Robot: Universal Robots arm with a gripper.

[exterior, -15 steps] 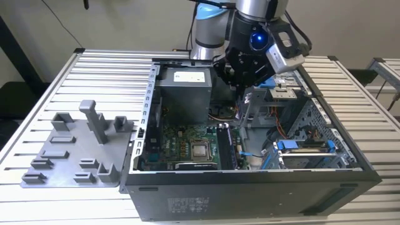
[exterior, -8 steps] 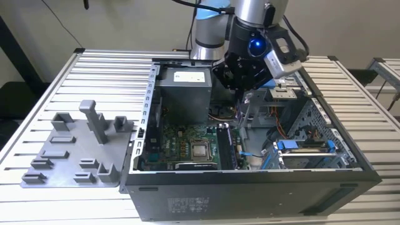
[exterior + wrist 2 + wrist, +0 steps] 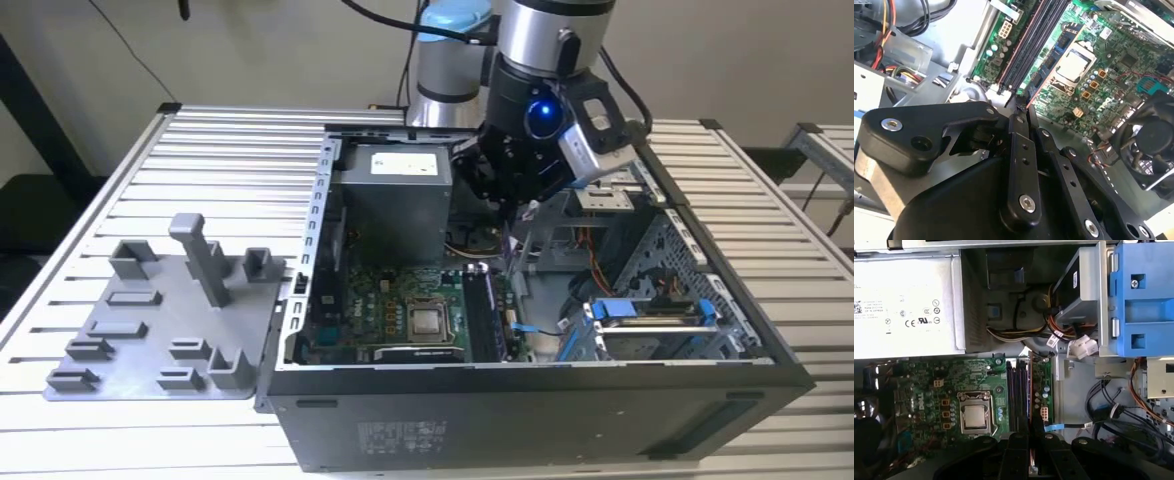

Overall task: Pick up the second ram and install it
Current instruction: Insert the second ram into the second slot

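One thin RAM stick point(image 3: 1032, 405) stands on edge between the fingertips point(image 3: 1038, 426) of the tool point(image 3: 1021, 102), which looks pinched shut on it, though its black links hide much of the grip. Held edge-down, the stick lines up with the memory slots point(image 3: 1016, 395) directly beneath, just beside the uncovered CPU. Farther off, the grey power supply point(image 3: 391, 195) fills the back of the open computer case point(image 3: 534, 420), which lies on the slatted bench point(image 3: 80, 420) beside a grey parts fixture point(image 3: 160, 320).
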